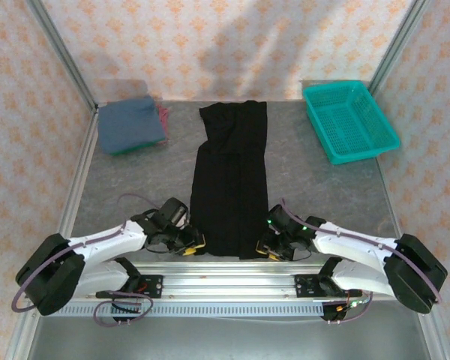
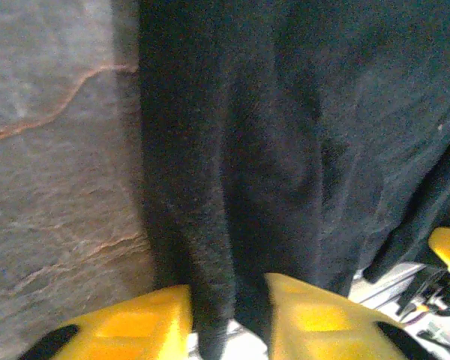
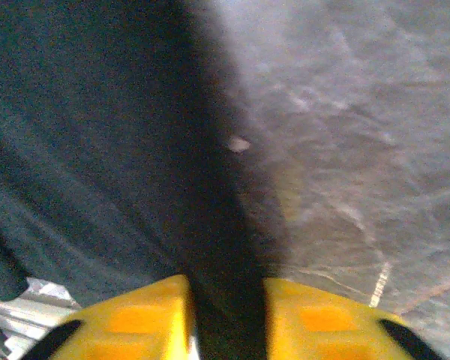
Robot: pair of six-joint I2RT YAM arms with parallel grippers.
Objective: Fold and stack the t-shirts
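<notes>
large black soft cloth t-shirt (image 1: 231, 180) lying centrally, long axis near-to-far | left gripper (image 2: 226, 319) closing on its near-left corner | right gripper (image 3: 226, 315) closing on near-right corner | free end lies far

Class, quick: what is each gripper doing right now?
Left gripper: closing on the black shirt.
Right gripper: closing on the black shirt too.
</notes>
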